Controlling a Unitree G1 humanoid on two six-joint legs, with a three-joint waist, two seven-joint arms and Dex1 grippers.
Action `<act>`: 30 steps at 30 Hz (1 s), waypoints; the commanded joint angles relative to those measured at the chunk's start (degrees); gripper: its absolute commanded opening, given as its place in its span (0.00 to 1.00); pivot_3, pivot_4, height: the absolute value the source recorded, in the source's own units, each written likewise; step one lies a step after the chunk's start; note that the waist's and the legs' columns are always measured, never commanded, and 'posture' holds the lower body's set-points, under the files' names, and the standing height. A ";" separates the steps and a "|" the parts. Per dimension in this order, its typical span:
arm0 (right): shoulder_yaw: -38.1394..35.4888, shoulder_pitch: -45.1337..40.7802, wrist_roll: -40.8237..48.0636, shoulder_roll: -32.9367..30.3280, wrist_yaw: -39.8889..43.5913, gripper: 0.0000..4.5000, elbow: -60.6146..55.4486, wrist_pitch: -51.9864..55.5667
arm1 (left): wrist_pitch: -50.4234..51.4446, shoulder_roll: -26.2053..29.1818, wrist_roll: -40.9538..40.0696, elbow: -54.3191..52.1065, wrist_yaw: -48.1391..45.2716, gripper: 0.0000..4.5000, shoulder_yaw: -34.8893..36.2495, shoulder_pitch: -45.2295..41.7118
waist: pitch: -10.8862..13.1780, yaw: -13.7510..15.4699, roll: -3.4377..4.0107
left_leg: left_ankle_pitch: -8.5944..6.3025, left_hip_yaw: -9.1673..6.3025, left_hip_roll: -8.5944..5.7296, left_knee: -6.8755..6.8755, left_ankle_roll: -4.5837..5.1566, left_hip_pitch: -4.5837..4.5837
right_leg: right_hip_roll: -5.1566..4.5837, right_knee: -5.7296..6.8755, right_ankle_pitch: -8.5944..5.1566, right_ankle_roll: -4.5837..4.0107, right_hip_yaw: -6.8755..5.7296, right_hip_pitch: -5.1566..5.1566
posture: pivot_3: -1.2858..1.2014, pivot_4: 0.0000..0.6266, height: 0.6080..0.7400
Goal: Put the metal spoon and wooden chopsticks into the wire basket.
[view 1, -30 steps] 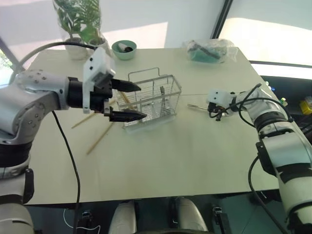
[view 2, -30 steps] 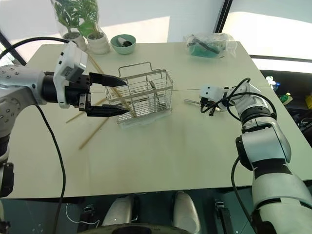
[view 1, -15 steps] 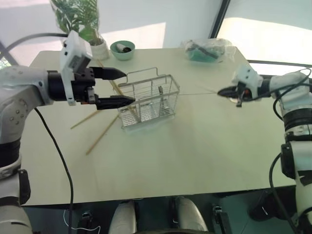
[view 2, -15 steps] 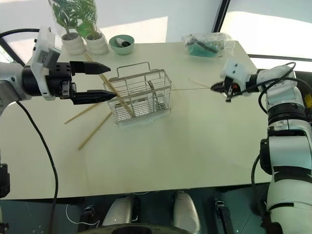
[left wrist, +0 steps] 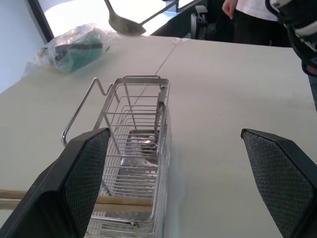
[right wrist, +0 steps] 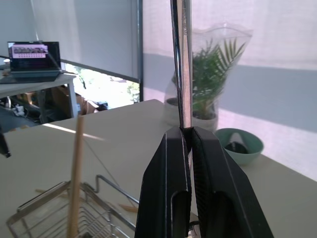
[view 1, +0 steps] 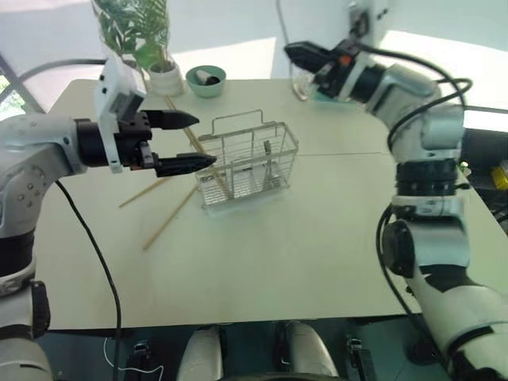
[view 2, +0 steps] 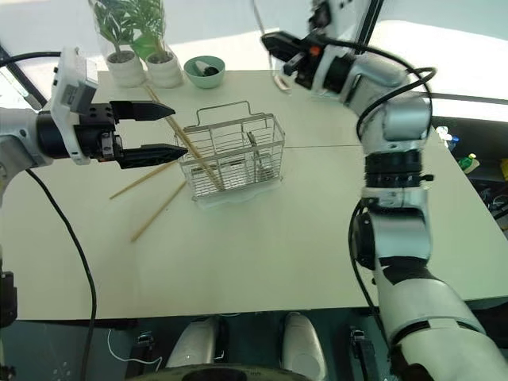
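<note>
Spoon lifted clear of the bench.
Right hand (view 2: 274,41), clamped on the metal spoon (right wrist: 181,59), has risen above the wire basket (view 1: 246,163); left hand (view 1: 194,141) stays spread apart beside it.

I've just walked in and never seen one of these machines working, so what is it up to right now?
The robot is tidying cutlery into a wire basket on the table. Its right gripper is shut on a metal spoon, held up high behind the basket. Its left gripper hangs open beside the basket. Two chopsticks already lean in the basket; two more chopsticks lie on the table next to it.
</note>
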 commanded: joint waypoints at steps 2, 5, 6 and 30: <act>1.68 2.29 -0.72 2.31 -3.26 0.01 -0.71 -3.28 | -0.06 1.47 -0.53 -1.89 1.09 1.00 3.14 -0.36 | 0.03 0.15 0.03 | 0.00 -0.01 0.00 0.00 0.00 -0.02 | 0.00 0.02 0.00 0.00 0.00 -0.02 | 0.52 0.24 0.83; 2.63 3.86 -0.94 2.99 -4.00 0.01 0.06 -4.88 | 0.68 2.04 -1.21 -2.76 1.56 1.00 3.98 0.15 | 0.03 0.04 0.03 | 0.00 -0.02 -0.01 0.00 0.00 -0.07 | 0.00 0.02 0.00 0.00 0.00 -0.06 | 0.52 0.24 0.83; 2.76 4.18 -1.09 3.20 -4.30 0.01 0.55 -5.57 | 0.82 2.20 -1.29 -2.92 1.70 1.00 4.15 0.31 | 0.03 -0.03 0.03 | 0.00 -0.02 -0.01 -0.01 0.00 -0.07 | 0.00 0.01 0.00 0.00 0.00 -0.06 | 0.52 0.24 0.83; 1.62 4.87 -1.88 -1.90 -6.40 0.78 -0.28 -8.79 | 0.05 2.39 -0.65 -0.59 2.20 1.00 3.02 -1.41 | 0.04 -0.10 0.04 | 0.00 -0.07 0.01 -0.05 0.01 -0.02 | 0.04 -0.01 -0.01 0.00 -0.01 -0.07 | 0.52 0.24 0.83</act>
